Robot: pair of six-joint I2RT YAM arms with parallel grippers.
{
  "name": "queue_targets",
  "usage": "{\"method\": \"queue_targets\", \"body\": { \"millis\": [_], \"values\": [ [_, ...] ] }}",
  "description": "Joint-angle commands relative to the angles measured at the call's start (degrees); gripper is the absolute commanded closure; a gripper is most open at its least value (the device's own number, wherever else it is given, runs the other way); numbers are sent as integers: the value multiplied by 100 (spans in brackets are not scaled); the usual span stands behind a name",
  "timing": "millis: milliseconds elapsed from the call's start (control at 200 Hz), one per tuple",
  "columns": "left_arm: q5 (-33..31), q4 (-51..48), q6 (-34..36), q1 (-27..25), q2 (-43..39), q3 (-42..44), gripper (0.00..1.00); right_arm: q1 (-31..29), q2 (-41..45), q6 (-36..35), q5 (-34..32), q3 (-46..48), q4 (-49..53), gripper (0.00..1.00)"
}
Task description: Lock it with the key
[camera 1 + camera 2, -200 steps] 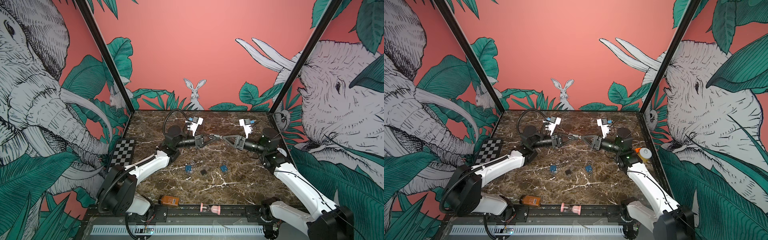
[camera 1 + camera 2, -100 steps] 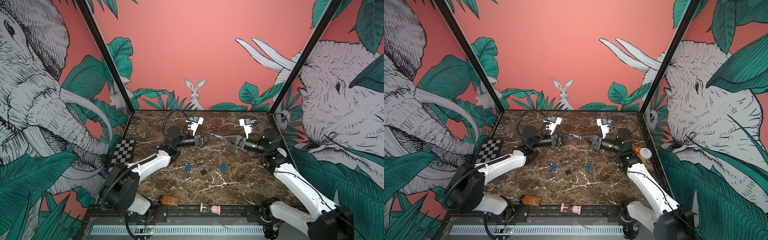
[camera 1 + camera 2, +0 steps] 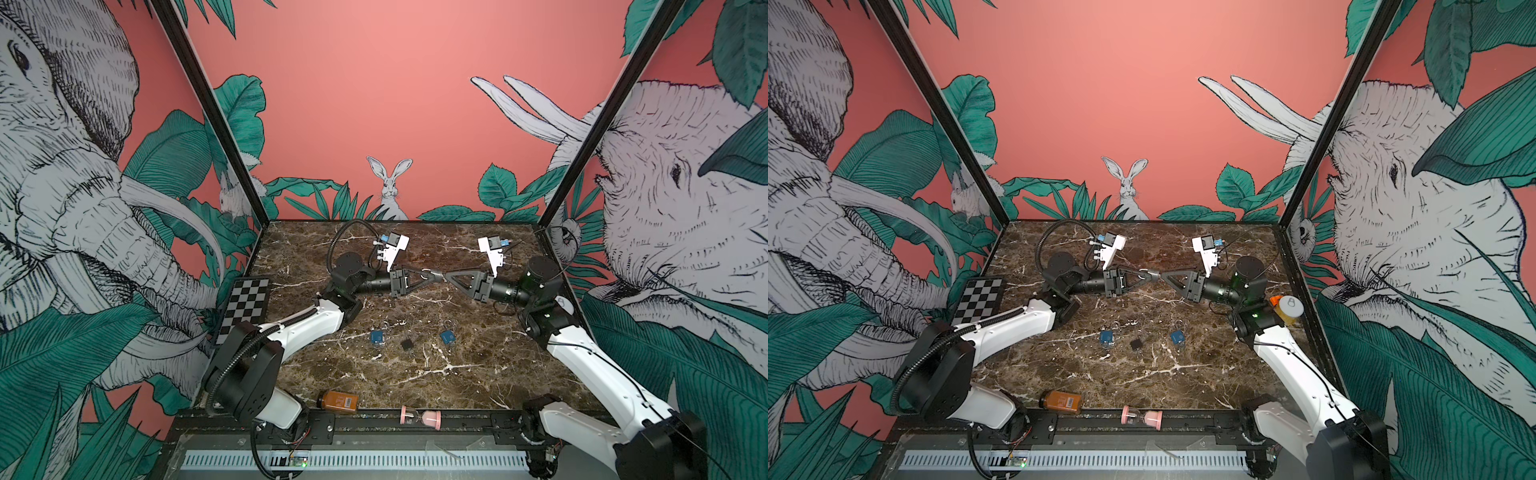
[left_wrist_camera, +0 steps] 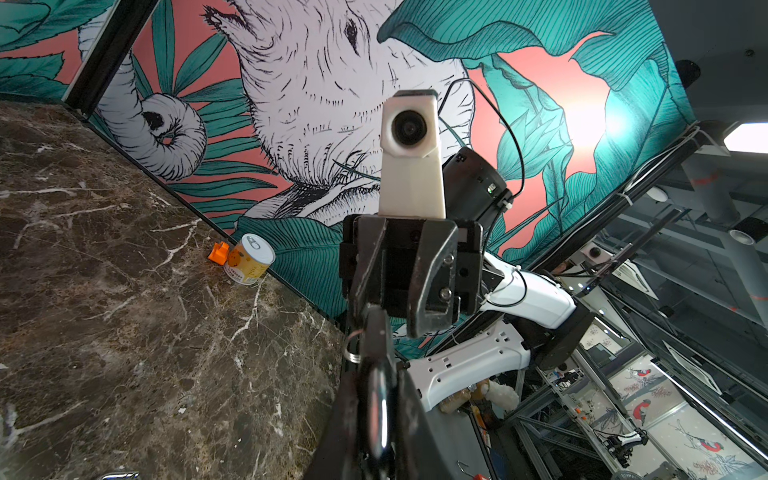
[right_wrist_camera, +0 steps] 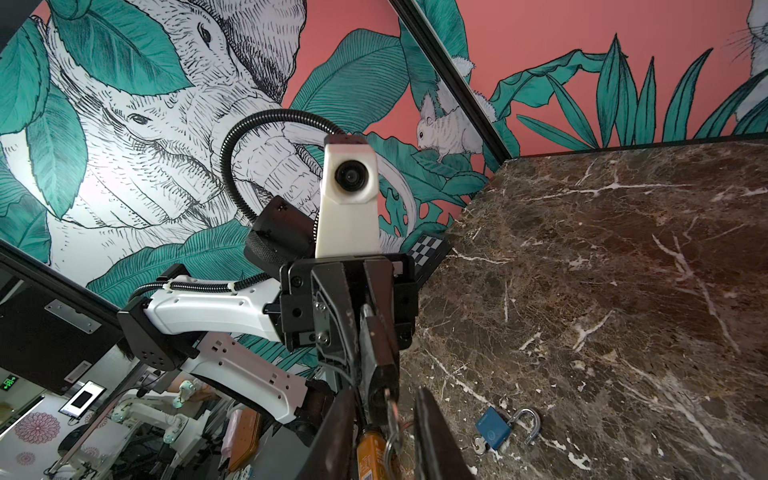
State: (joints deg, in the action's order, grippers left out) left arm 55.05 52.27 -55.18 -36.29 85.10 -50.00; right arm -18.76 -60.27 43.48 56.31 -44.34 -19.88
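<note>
In both top views the white-and-black left arm [image 3: 299,332] rises from the lower left of the frame and the white-and-black right arm [image 3: 582,353] from the lower right. Both forearms lie level, wrists pointing inward. The black, triangular-fingered left end effector [image 3: 422,276] and the matching right end effector [image 3: 448,277] meet tip to tip at mid-frame. The left jaws are pressed nearly together. The right jaws show a narrow gap, and whether they clamp is unclear.
</note>
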Motion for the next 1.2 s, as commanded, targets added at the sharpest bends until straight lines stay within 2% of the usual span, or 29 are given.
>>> {"method": "queue_targets", "body": {
  "millis": [0, 485, 695, 840, 1040, 1195],
  "values": [
    [62, 394, -78, -22, -62, -60, 100, -31, -26, -24, 144, 48, -219, 75],
    [32, 403, -68, -29, -73, -26, 100, -66, -194, 120, 237, 131, -459, 82],
    [57, 384, -40, -27, -24, -48, 100, -66, -213, 276, 292, 196, -644, 90],
    [67, 322, 12, -27, -26, -47, 100, -63, -183, 317, 346, 224, -701, 100],
    [103, -133, 468, 51, -188, -28, 100, -31, -136, 371, 452, 333, -977, 100],
    [259, 165, 273, 259, -224, 40, 100, 47, -82, 603, 585, 483, -1487, 100]
  ]
}}
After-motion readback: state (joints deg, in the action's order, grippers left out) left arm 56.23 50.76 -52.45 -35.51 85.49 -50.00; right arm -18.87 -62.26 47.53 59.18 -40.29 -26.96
